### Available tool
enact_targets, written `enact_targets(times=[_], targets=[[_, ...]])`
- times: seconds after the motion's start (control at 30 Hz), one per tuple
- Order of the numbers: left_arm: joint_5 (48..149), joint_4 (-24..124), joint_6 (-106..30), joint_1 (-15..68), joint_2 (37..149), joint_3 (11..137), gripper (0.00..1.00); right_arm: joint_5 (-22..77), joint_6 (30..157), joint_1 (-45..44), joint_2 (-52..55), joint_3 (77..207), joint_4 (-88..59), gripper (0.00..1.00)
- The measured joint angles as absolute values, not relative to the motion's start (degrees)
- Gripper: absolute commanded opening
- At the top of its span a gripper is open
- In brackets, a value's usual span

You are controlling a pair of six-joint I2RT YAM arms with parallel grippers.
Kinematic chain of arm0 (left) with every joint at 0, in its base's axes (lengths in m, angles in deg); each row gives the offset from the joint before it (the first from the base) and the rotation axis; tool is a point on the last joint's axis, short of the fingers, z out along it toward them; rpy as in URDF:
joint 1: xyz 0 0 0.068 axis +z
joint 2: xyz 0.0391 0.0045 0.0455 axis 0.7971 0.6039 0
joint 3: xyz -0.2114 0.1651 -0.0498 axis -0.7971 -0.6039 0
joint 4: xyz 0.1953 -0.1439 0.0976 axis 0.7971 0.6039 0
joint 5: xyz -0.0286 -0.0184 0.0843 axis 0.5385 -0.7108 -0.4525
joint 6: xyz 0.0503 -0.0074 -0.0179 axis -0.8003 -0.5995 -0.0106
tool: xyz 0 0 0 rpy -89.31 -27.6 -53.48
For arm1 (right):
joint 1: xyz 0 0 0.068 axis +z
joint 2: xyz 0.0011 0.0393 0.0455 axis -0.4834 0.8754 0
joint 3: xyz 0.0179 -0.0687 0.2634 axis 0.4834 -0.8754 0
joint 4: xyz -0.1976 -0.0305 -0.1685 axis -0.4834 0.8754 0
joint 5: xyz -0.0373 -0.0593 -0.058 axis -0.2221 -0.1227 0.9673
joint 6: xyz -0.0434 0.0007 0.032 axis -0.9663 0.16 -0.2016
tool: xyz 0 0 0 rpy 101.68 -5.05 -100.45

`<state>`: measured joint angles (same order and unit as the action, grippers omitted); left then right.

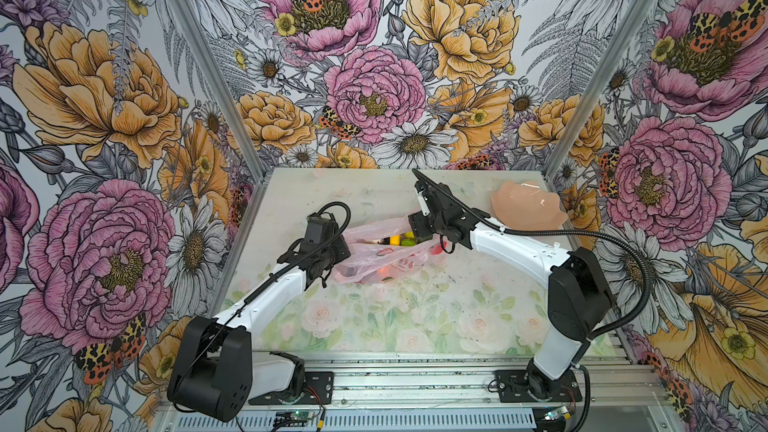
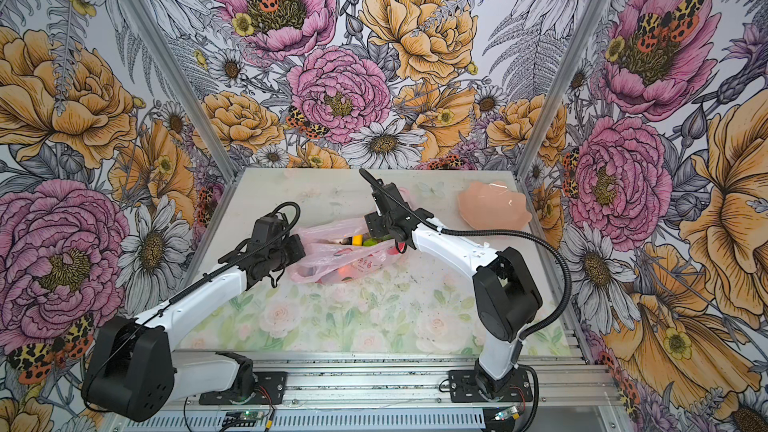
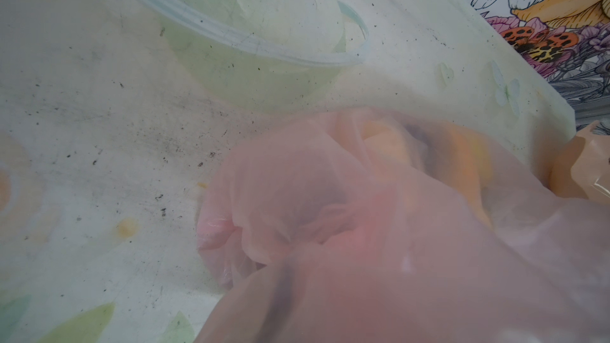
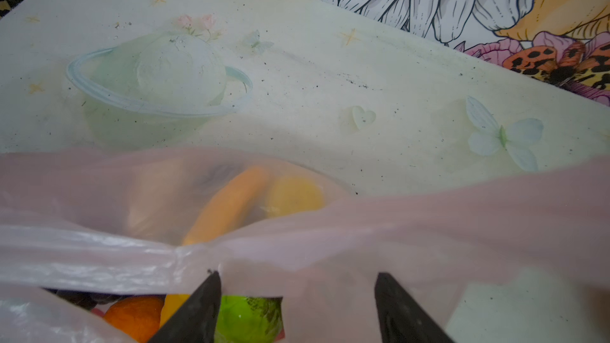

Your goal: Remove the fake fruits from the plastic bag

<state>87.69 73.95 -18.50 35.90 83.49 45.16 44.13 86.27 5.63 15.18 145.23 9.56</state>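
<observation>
The pink plastic bag (image 1: pixel 386 261) (image 2: pixel 332 263) lies crumpled mid-table, its mouth gaping between both arms. Fake fruits show in the opening: a yellow piece (image 1: pixel 394 239) and a green one (image 1: pixel 405 243). My left gripper (image 1: pixel 345 248) is shut on the bag's left end; pink film (image 3: pixel 363 226) covers its fingers in the left wrist view. My right gripper (image 4: pixel 297 275) stands open at the bag's right rim, film stretched between its fingers. Beside one finger sit a green fruit (image 4: pixel 247 318) and an orange (image 4: pixel 135 315); a banana (image 4: pixel 227 206) and lemon (image 4: pixel 293 196) show through the film.
A peach petal-edged bowl (image 1: pixel 525 205) (image 2: pixel 492 205) stands at the back right of the table, near the right wall. Flowered walls close the table at the back and both sides. Metal rails (image 1: pixel 415 384) with the arm bases run along the front edge.
</observation>
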Motion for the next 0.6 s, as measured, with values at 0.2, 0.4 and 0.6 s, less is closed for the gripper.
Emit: enact_targets(times=[0.2, 0.4, 0.6], targets=[[87.91, 72.86, -18.47, 36.93, 83.40, 44.92, 0.00, 39.85, 82.09, 4.39, 15.42, 144.88, 9.10, 0.92], [88.04, 72.25, -18.50, 37.13, 83.75, 45.01, 0.00, 40.46, 79.14, 4.98, 15.23, 141.53, 9.34, 0.83], [88.08, 72.18, -18.93, 37.50, 83.75, 45.16, 0.00, 43.13, 79.19, 5.00, 17.41, 141.75, 9.84, 0.27]])
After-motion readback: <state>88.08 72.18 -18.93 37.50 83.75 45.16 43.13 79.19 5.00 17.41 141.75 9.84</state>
